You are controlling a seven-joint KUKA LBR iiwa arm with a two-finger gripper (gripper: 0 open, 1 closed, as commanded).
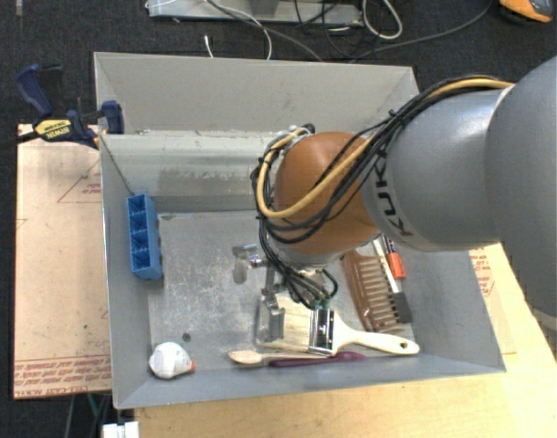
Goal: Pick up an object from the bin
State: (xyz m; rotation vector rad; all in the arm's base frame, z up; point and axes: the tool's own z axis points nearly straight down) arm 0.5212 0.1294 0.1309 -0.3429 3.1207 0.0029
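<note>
My gripper (269,323) hangs low in the front middle of the bin, under the arm's orange cover. It sits right over the pale bristle end of a paintbrush (370,340), whose cream handle points right along the bin's front wall. Just in front of the brush lie a small wooden spoon (245,358) and a thin purple stick (317,360). Whether the gripper touches the bristles is hidden by its own body.
A brown ribbed comb-like piece (374,292) and an orange-red pen (394,265) lie to the right, partly under the arm. A blue compartment tray (143,237) leans on the left wall. A white ball-like lump (170,360) rests in the front left corner.
</note>
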